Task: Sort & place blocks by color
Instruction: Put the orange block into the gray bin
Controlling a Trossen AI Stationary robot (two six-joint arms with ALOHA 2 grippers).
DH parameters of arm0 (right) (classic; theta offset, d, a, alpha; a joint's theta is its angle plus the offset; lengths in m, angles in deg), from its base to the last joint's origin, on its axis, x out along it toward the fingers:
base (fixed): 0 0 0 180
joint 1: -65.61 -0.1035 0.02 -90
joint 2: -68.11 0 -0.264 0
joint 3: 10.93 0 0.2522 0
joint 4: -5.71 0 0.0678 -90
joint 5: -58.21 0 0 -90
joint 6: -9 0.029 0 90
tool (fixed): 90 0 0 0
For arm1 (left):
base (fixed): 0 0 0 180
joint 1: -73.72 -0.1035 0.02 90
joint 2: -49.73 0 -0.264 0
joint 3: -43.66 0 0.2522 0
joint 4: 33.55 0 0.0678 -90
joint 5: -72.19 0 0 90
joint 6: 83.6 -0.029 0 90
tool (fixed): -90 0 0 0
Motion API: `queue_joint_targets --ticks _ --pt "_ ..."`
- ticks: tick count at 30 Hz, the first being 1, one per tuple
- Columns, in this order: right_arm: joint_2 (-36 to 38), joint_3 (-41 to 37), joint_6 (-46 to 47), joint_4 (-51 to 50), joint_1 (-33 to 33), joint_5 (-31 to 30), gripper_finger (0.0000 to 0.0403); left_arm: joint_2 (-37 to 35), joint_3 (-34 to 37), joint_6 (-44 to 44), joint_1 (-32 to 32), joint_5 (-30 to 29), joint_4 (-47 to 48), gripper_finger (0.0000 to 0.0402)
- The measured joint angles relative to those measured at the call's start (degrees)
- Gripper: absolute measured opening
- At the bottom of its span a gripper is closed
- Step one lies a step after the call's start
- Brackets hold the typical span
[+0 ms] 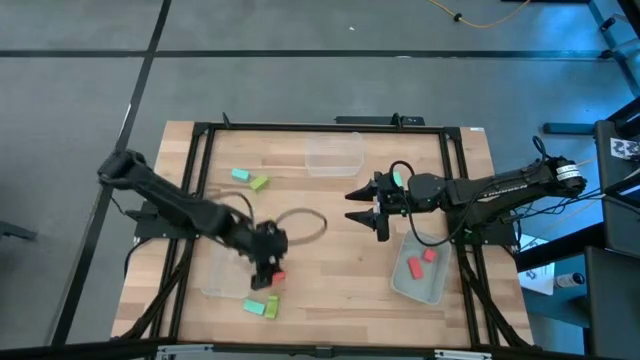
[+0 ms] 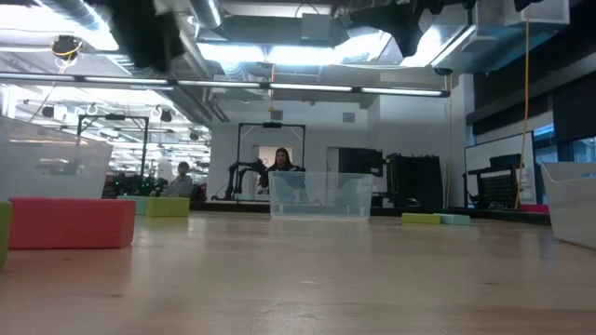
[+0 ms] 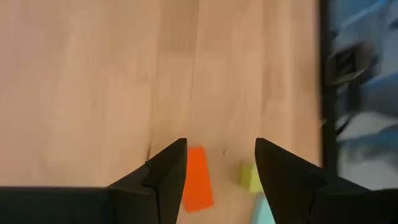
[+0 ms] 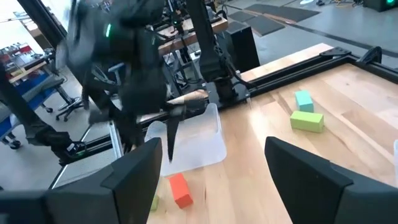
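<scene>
the left claw hangs over the near left part of the wooden table, its two fingers spread apart with nothing between them. in the left wrist view a red-orange block lies on the wood just beside the gap between the fingers, untouched, with a lime block a little farther over and what may be a teal block at the very edge of that view, too cut off to be sure. from above, the red-orange block sits right by the claw, and a teal block and a lime block lie side by side just nearer the table's front edge.

the right claw is held over the middle right of the table, its fingers also wide apart and empty. beside it, toward the near right corner, a grey bin holds two red-orange blocks. a clear bin stands at the far middle of the table, and a second clear bin lies at the near left, partly under the left arm.

at the far left, a teal block and a lime block rest close together on the bare wood. one more teal block shows just behind the right arm's wrist.

in the low view, two people are in the room behind the table.
</scene>
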Motion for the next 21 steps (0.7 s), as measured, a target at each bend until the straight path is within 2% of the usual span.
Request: queue_joint_targets --ticks 4,8,15,21 --pt "0.0 0.0 0.0 -0.5 0.0 0.0 0.0288 7.4 0.1 2.3 3.1 0.0 0.2 0.0182" --pt "0.0 0.0 -0.1 -1.0 0.0 0.0 0.0288 11.9 0.1 4.3 3.9 0.5 -0.9 0.0182" --pt "0.0 0.0 0.0 -2.1 0.0 0.0 0.0288 12.7 0.1 4.6 4.0 -6.8 -0.9 0.0183" --pt "0.0 0.0 -0.1 -2.3 0.0 0.0 0.0288 12.7 0.1 4.5 4.5 -6.4 -1.3 0.0188"
